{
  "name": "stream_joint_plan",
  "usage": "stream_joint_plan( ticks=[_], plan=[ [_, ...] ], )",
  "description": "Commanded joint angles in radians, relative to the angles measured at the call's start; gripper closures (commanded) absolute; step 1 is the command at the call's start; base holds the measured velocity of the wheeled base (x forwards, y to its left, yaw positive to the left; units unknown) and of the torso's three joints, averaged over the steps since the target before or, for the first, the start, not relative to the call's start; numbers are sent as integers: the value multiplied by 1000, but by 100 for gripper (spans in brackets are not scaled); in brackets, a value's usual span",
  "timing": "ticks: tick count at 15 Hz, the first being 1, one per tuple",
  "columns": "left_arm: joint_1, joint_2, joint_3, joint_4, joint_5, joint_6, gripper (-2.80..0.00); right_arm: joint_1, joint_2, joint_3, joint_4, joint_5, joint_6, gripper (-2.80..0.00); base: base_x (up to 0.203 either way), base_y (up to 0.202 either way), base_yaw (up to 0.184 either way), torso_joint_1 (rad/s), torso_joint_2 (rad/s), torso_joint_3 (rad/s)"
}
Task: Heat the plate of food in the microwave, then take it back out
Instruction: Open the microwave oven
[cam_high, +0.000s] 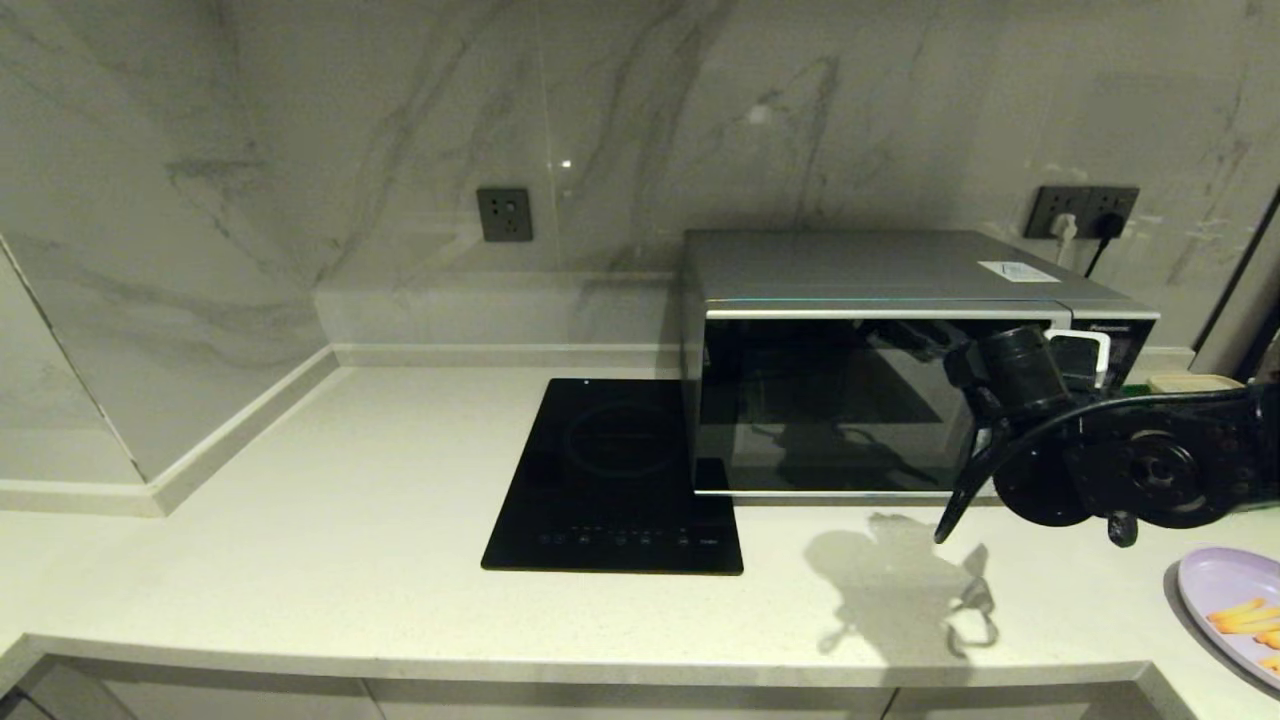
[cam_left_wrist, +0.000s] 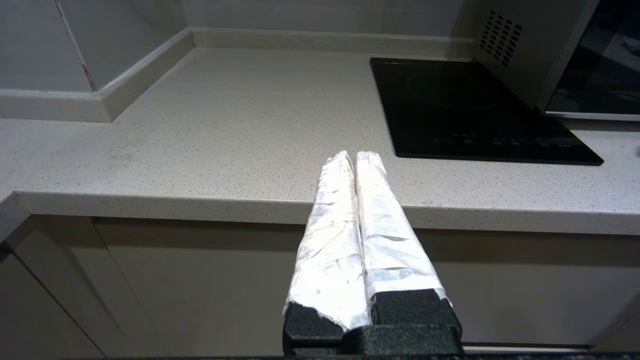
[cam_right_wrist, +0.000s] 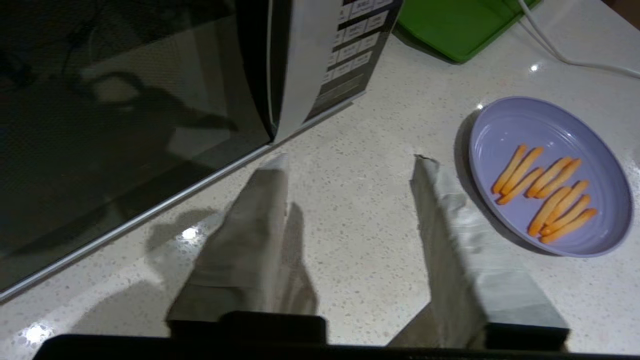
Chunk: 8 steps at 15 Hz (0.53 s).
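Observation:
The silver microwave (cam_high: 860, 370) stands at the back right of the counter, its dark glass door (cam_right_wrist: 125, 125) shut. The lavender plate (cam_high: 1235, 610) with several orange fry sticks rests on the counter to its right front, partly cut off in the head view. My right arm (cam_high: 1130, 470) hangs in front of the microwave's keypad side. The right gripper (cam_right_wrist: 351, 159) is open and empty above the bare counter, between the door's lower corner and the plate (cam_right_wrist: 550, 175). My left gripper (cam_left_wrist: 354, 156) is shut and empty, parked in front of the counter's front edge, far left of the microwave.
A flat black hob (cam_high: 620, 480) lies directly left of the microwave. A green tray (cam_right_wrist: 460, 25) and a white cable (cam_right_wrist: 560, 55) lie behind the plate. A beige container (cam_high: 1190, 383) sits right of the microwave. Wall sockets (cam_high: 1085, 210) are behind it.

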Motion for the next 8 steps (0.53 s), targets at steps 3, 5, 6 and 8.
stream_joint_plan(
  ticks=[3, 5, 6, 8],
  plan=[
    [0, 0, 0, 0, 0, -1, 0, -6, 59, -71, 2, -14, -4, -280, 0, 0, 0, 0, 0, 0],
    [0, 0, 0, 0, 0, -1, 0, -16, 91, -98, 3, -63, -5, -280, 0, 0, 0, 0, 0, 0],
    [0, 0, 0, 0, 0, -1, 0, -18, 106, -105, 3, -80, -5, -280, 0, 0, 0, 0, 0, 0],
    [0, 0, 0, 0, 0, -1, 0, -21, 137, -120, 4, -112, -11, -280, 0, 0, 0, 0, 0, 0]
  ],
)
